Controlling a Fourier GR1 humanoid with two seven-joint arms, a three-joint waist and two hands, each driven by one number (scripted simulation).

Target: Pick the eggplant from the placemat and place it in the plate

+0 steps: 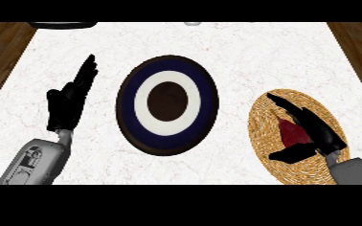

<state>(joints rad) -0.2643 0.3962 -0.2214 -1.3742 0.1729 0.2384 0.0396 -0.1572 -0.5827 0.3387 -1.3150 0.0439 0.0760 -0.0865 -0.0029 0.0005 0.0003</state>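
White marbled bench (233, 48) filled most of the head view, with strips of wood floor (14, 43) showing at both far corners. Plate (167, 105) sat mid-bench: dark rim, navy ring, white ring, dark brown centre, nothing on it. Woven straw placemat (265, 129) lay to its right, near the lower edge, apart from the plate. Left hand (68, 100) rested at the view's left, well clear of the plate, fingers (86, 72) straight and together, pointing away from the robot, holding nothing. Right hand (311, 129) was over the placemat, fingers extended along the far side of the eggplant (291, 133), thumb spread out on the near side; hand was spread apart, not closed round anything. Eggplant showed as a dark red wedge on the placemat, between thumb and fingers, partly hidden by the hand; couldn't tell whether the hand touched it. Two dark and grey objects were cut off at the bench's far edge, too little visible to identify.
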